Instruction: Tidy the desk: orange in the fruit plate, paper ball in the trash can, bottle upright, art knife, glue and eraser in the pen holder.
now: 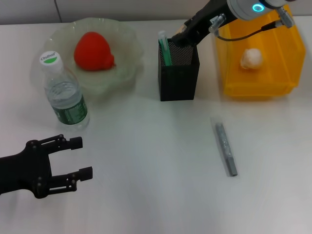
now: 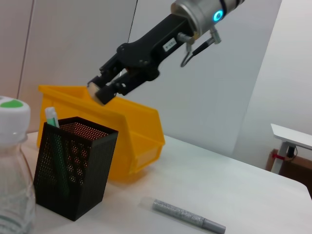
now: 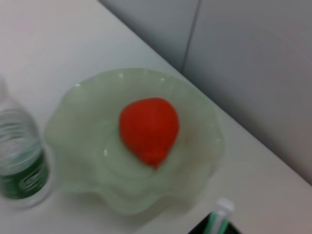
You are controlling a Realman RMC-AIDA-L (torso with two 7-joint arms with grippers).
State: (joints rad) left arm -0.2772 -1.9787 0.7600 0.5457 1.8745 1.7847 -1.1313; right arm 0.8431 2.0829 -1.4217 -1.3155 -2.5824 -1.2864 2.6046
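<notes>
Holding the eraser (image 2: 96,93) over the pen holder (image 1: 178,73): my right gripper (image 2: 105,87), fingers clamped. Left gripper (image 1: 78,158): parked near the bottle (image 1: 63,92), spread wide.

Red-orange fruit (image 1: 92,50) in a pale green, see-through plate (image 1: 126,68). Clear bottle (image 1: 65,94) with green label and white-green cap. Black mesh pen holder (image 1: 178,73) with a green-white stick (image 1: 165,48) inside. Bright yellow bin (image 1: 258,78) holding a whitish paper ball (image 1: 251,58). Speckled silver-grey knife (image 1: 226,148) on white surface (image 1: 146,195). Both grippers black.

Bright even light, blurred right-wrist view
</notes>
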